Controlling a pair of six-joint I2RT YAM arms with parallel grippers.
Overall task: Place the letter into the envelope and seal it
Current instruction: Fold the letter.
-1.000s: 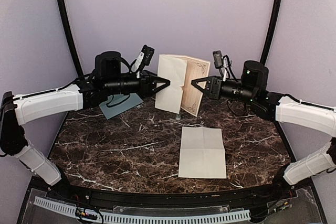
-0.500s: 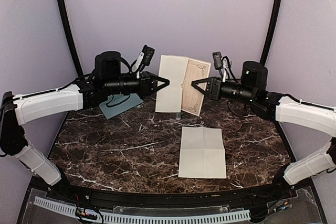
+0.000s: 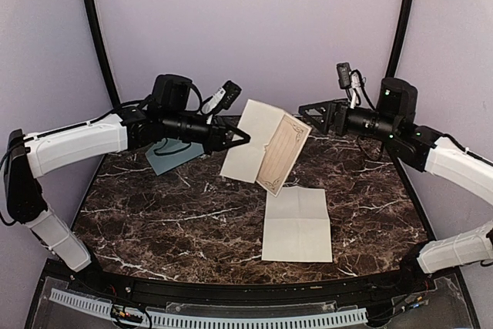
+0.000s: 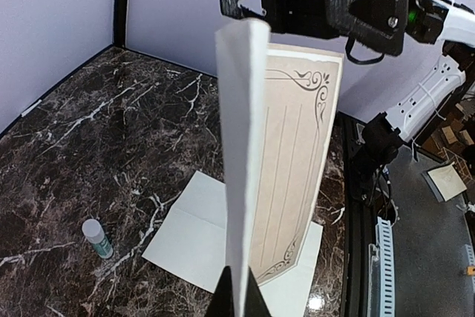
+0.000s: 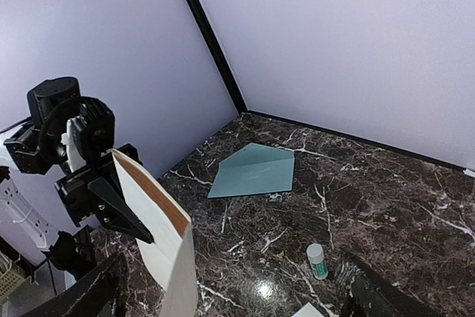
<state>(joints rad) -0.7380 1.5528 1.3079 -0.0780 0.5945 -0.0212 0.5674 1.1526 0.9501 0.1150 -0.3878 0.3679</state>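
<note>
Holding folded letter (image 3: pixel 258 148) aloft, pinched in left tool (image 3: pixel 245 138); right tool (image 3: pixel 303 109) spread wide, apart. Next, likely: carry to envelope (image 3: pixel 176 158), lift flap, slide in.

Two papers: one folded letter (image 3: pixel 266 152) with an ornate border and one plain creased sheet (image 3: pixel 297 225). One blue-grey envelope (image 3: pixel 176 156). One small white-and-green glue stick (image 4: pixel 97 238). Two grippers: the left gripper (image 3: pixel 245 141) and the right gripper (image 3: pixel 305 111). One dark marble table (image 3: pixel 154 206).
</note>
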